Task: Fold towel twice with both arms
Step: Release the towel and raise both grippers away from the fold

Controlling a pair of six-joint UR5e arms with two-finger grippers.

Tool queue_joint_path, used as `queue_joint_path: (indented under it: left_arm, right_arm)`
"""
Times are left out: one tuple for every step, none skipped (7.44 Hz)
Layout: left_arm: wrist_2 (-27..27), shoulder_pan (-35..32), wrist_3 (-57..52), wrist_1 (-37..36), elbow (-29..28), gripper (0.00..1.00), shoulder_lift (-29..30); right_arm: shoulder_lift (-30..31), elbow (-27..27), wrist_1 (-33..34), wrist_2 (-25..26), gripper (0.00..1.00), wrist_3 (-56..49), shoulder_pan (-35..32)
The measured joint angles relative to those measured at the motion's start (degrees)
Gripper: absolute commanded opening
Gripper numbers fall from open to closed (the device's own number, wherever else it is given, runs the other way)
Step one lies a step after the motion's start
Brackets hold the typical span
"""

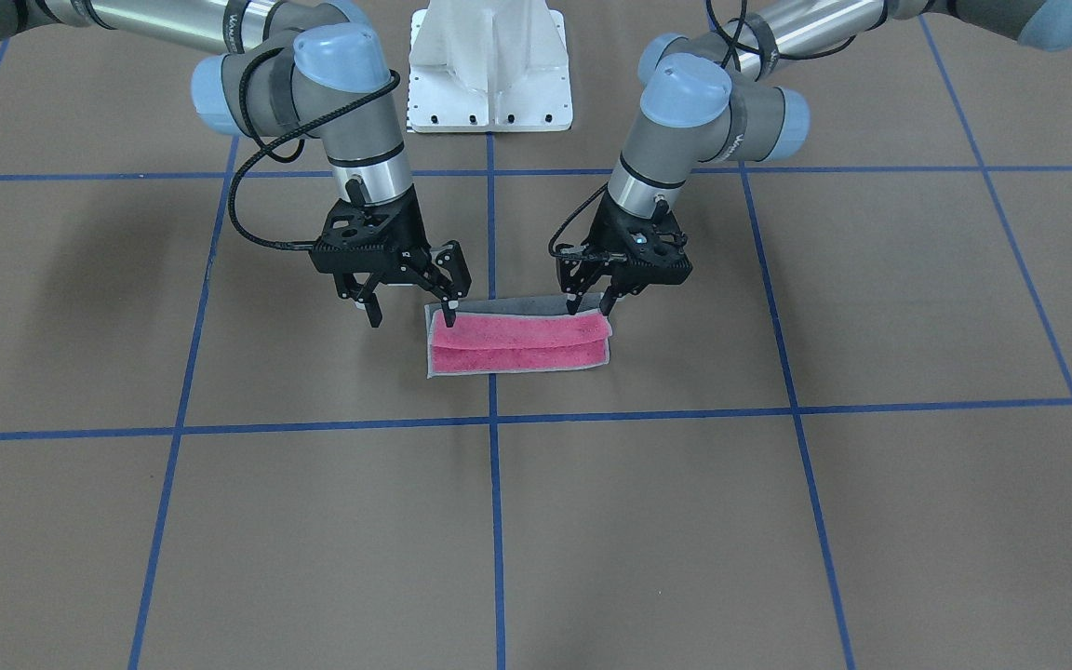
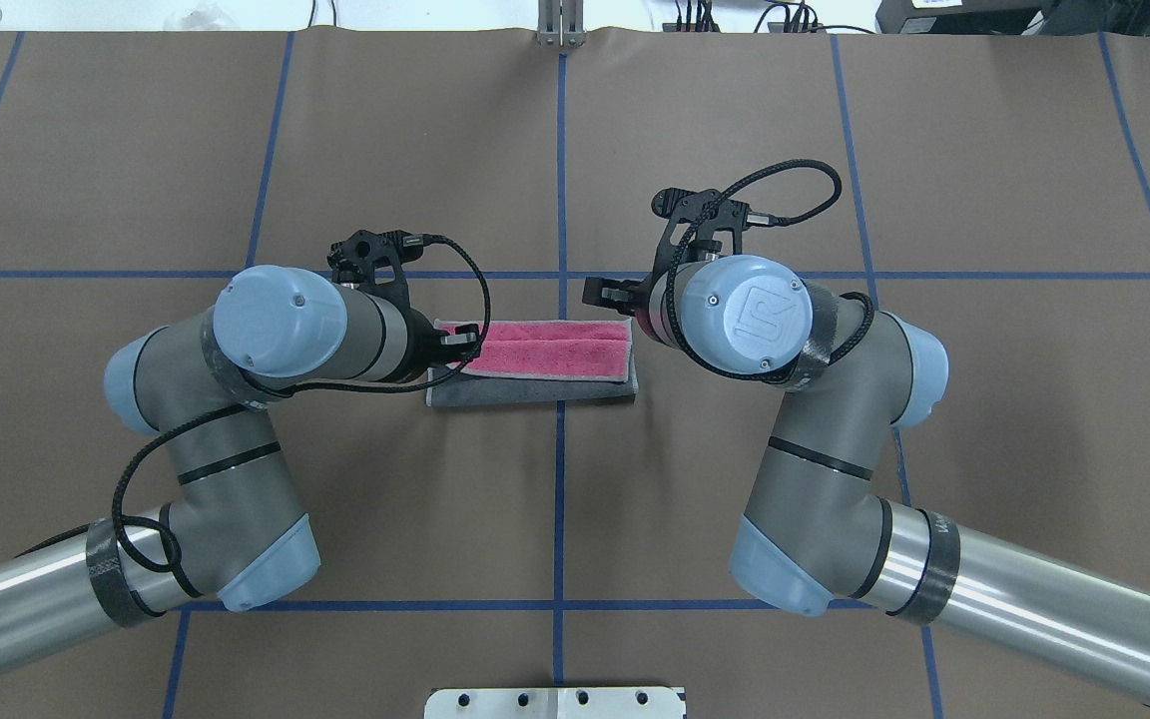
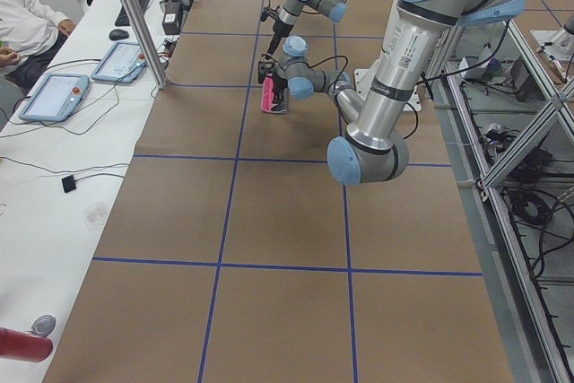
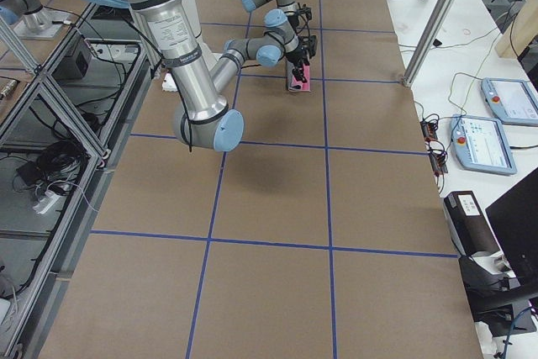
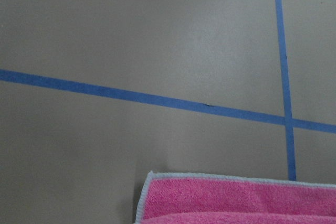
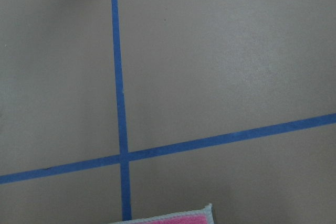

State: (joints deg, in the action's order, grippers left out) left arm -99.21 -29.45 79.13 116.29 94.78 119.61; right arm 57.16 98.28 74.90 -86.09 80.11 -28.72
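Observation:
The towel (image 1: 517,346) lies flat near the table's middle, folded into a long strip. Its pink face is up with a crease along it, and a dark grey strip (image 2: 535,391) shows on the robot's side. My right gripper (image 1: 411,314) is open wide; one fingertip (image 1: 449,314) hangs over the towel's corner and the other stands off the cloth. My left gripper (image 1: 591,303) is at the opposite corner with its fingers apart, tips at the towel's back edge. Both grippers are mostly hidden under the wrists in the overhead view. A pink edge shows in the left wrist view (image 5: 236,200) and the right wrist view (image 6: 178,219).
The white pedestal base (image 1: 489,70) stands behind the towel. Blue tape lines (image 1: 494,423) cross the brown table cover. The operators' bench with tablets (image 3: 54,96) and a metal post (image 3: 143,24) run along the far side.

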Motion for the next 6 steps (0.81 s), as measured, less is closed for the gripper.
queue_joint_path:
  left_arm:
    - [-0.04,0.49,-0.02,-0.01,0.00,0.00,-0.19]
    - [-0.12,0.73,-0.03,-0.01,0.21,0.00,-0.31]
    - [-0.21,0.85,-0.03,-0.03,0.44,0.00,-0.32]
    - [-0.24,1.12,-0.03,-0.07,0.31,0.00,-0.41]
    - [-0.22,1.58,-0.03,-0.09,-0.12,0.00,-0.54]
    - [-0.21,1.97,-0.03,-0.09,-0.70,0.00,-0.60]
  right_arm:
    - [0.29,0.27,0.00,-0.08,0.99,-0.17,-0.04]
    - [0.37,0.34,-0.01,-0.10,0.99,-0.23,-0.04]
    - [0.42,0.34,-0.02,-0.07,0.99,-0.27,-0.04]
    - [0.46,0.34,-0.01,-0.05,0.99,-0.28,-0.03]
    - [0.48,0.32,0.01,-0.05,0.99,-0.25,-0.03]
    - [0.49,0.28,0.02,-0.04,0.99,-0.23,-0.02]
